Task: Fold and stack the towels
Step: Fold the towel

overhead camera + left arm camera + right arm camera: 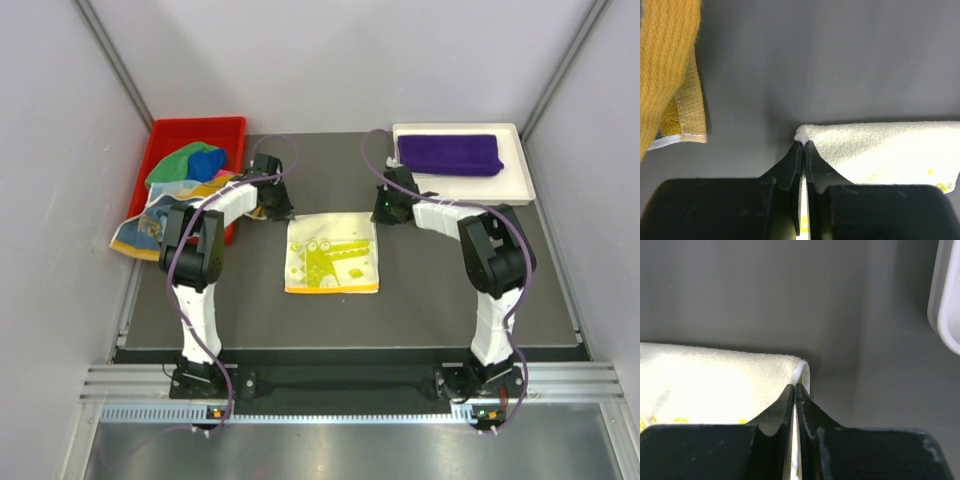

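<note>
A pale yellow printed towel (332, 254) lies spread on the dark table centre. My left gripper (277, 203) is shut on its far left corner; the left wrist view shows the jaws pinching the white corner (803, 137). My right gripper (387, 208) is shut on its far right corner (801, 371). A folded deep purple towel (449, 154) lies in the white tray (520, 180). Multicoloured towels (187, 165) are heaped in the red bin (200, 127), one hanging over its near side (150, 225); its orange edge shows in the left wrist view (670, 75).
The red bin stands at the back left and the white tray at the back right; the tray's rim shows in the right wrist view (942, 295). Grey walls enclose the table on three sides. A metal rail runs along the near edge.
</note>
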`<state>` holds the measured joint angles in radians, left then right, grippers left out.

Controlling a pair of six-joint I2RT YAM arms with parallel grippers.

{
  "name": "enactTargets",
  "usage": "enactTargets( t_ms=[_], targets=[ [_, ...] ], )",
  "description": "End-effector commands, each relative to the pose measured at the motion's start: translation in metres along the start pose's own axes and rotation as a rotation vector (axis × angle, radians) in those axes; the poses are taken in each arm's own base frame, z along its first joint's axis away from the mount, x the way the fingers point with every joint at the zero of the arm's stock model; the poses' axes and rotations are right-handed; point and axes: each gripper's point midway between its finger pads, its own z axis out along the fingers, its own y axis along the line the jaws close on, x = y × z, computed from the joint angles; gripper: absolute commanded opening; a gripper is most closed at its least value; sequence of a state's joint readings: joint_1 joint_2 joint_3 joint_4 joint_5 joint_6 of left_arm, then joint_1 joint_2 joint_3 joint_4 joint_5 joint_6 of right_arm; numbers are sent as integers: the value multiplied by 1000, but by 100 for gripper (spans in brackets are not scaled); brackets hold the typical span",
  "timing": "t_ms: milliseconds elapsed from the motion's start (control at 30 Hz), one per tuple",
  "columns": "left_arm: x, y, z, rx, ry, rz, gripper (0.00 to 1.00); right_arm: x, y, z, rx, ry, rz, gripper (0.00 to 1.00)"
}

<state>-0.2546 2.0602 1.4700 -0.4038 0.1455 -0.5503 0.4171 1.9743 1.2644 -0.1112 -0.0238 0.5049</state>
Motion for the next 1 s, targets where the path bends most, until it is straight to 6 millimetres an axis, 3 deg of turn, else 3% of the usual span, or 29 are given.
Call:
enactTargets(
  t_ms=[0,133,400,500,567,667,800,967],
  targets=[
    [-21,-8,-4,30,-52,12,5,-22,16,-2,-32,-56,-23,0],
    [-25,-6,-5,21,-64,10,1,-29,0,-3,-4,-67,-8,0],
    [-37,-12,-8,54,-98,25,2,-32,-8,-2,4,-68,-8,0],
    [-40,-13,-8,68,-108,23,9,-30,-6,-1,-6,-61,-11,0],
    [-41,-15,-10,79,-112,30,22,-30,-5,-1,-11,-58,-14,1],
    [-47,-19,-16,96,-137,44,36,-29,-3,-3,-22,-56,-17,11],
    [-59,-20,-29,88,-183,58,40,-32,-3,-11,-15,-66,-25,28],
    [-64,-17,-49,55,-207,107,42,-39,-4,-19,8,-79,-45,36]
  ],
)
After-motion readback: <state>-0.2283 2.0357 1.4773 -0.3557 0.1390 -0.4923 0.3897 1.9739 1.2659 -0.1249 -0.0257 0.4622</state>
